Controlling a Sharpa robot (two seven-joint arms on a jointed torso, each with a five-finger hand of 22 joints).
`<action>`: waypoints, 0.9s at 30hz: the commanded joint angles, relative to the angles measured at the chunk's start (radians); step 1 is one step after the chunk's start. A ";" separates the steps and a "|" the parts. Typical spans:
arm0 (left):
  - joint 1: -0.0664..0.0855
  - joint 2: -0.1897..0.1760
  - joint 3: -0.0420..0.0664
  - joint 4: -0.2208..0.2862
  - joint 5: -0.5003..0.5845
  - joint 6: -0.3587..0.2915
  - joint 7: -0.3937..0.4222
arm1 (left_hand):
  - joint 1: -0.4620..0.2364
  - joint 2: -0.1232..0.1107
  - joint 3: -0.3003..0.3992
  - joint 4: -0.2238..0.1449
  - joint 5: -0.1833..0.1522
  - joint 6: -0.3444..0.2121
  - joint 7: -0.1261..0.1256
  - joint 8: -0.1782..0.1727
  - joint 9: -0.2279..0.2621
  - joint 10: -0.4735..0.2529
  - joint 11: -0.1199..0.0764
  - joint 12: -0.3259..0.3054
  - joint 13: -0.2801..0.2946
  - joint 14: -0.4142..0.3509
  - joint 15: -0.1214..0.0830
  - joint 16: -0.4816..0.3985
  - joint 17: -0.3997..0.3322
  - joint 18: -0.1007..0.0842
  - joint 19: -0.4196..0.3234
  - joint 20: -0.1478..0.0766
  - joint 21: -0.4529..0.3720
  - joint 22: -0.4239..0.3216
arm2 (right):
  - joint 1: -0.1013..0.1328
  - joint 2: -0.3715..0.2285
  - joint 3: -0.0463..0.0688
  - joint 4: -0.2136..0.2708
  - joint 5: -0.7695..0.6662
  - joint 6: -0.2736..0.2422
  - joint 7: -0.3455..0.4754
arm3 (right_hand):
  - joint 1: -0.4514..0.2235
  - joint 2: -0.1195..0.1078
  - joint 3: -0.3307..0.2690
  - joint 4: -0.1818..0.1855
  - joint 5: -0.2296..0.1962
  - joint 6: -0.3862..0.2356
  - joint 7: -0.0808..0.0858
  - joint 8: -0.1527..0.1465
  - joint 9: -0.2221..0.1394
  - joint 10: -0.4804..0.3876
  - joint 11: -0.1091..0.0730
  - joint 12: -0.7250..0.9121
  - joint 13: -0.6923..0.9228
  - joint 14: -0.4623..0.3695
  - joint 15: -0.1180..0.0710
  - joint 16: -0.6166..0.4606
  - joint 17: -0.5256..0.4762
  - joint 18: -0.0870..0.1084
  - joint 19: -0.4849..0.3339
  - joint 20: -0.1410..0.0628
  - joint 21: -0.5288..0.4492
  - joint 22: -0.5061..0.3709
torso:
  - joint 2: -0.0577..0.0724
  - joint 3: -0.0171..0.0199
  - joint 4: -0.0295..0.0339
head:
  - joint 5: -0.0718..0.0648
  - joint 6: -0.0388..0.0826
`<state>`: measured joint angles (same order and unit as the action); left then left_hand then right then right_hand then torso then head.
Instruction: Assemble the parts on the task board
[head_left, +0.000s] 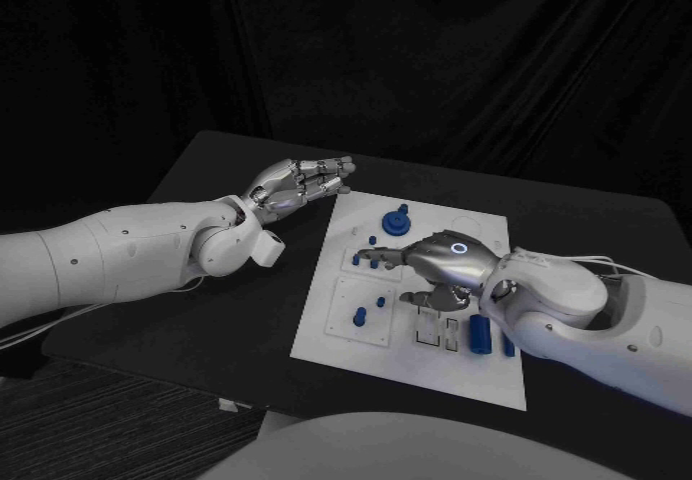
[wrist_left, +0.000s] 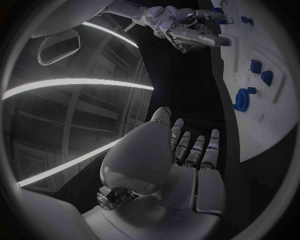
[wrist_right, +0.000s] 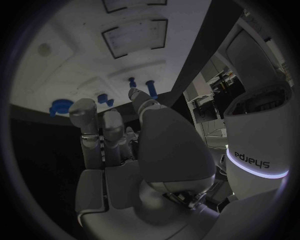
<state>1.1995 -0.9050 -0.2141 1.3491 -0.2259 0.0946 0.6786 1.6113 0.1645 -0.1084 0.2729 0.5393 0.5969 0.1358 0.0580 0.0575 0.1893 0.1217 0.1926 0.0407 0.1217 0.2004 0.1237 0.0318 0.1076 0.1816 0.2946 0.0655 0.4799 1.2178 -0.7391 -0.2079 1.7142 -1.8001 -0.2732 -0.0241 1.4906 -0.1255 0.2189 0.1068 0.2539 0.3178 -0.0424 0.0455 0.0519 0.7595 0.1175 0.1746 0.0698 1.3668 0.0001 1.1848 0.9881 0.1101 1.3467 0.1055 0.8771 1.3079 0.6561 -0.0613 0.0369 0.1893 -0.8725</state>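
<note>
Lying flat, white task board (head_left: 426, 355) — small blue parts (head_left: 394, 218) scattered.

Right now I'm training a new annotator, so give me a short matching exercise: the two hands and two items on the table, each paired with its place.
Things:
1. left hand
2. right hand
3. blue gear
4. task board

Places:
A. over the board's middle
B. on the board's far part
C. on the black table
D. off the board, beside its far left corner

Pairs: 1-D, 2-A, 3-B, 4-C
</note>
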 joint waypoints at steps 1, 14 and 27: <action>-0.002 0.005 0.001 -0.003 0.006 0.012 0.074 | 0.010 -0.002 0.006 -0.001 0.003 0.002 0.003 0.002 0.001 -0.007 -0.002 -0.006 -0.001 -0.004 0.005 -0.001 0.000 0.010 0.004 -0.001 0.004 -0.002 | 0.031 -0.042 0.001 0.030 0.021 -0.147 0.026 | 0.013 -0.002 -0.011 0.005 -0.006 0.003 0.001 -0.004 -0.001 -0.010 -0.001 0.008 0.002 -0.006 0.002 0.000 0.001 0.013 -0.004 0.000 0.000 0.097 | 0.000 0.0000 -0.0005 | -0.011 0.000; -0.009 0.017 0.001 -0.011 0.006 0.011 0.080 | 0.009 -0.002 0.006 0.000 0.003 -0.002 0.003 0.001 0.000 -0.009 -0.003 -0.007 -0.001 -0.006 0.004 -0.002 -0.001 0.010 0.003 -0.001 0.004 -0.005 | 0.120 -0.207 0.001 0.061 0.282 -0.148 0.003 | -0.018 0.037 -0.030 0.090 -0.048 0.589 0.147 0.169 0.090 0.388 -0.099 0.472 0.224 -0.072 -0.037 -0.133 -0.152 0.038 -0.070 -0.031 -0.198 0.040 | 0.000 0.0000 -0.0004 | -0.051 0.000; -0.016 0.022 0.001 -0.012 0.006 0.017 0.076 | 0.009 0.000 0.008 0.001 0.003 0.001 0.002 0.002 0.001 -0.009 -0.003 -0.007 -0.001 -0.007 0.003 -0.002 -0.001 0.008 0.000 -0.001 0.002 -0.012 | 0.121 -0.221 0.000 0.021 0.403 0.256 -0.387 | -0.590 0.129 -0.183 0.185 -0.068 0.892 0.061 0.293 0.268 0.811 -0.161 1.396 1.501 0.204 -0.100 0.386 0.583 -0.096 0.201 -0.093 0.631 0.245 | 0.000 -0.0001 -0.0012 | -0.067 0.000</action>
<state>1.1852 -0.8857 -0.2141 1.3354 -0.2259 0.0980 0.6786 1.6113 0.1645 -0.1055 0.2757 0.5392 0.5969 0.1358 0.0580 0.0575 0.1860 0.1184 0.1887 0.0406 0.1182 0.2039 0.1237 0.0319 0.1077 0.1815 0.2946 0.0653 0.4685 1.3406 -0.9608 -0.2079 1.7367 -1.4466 -0.1690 -0.2466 0.9238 0.0036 0.0432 0.2923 0.2001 1.2001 0.0206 0.3353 0.3109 1.4664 -0.0347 1.5685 1.3081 1.4659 -0.0905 1.5684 1.3081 0.0306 1.4686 0.0193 1.4959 1.3078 0.6559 -0.0611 0.0355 0.1227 -0.8725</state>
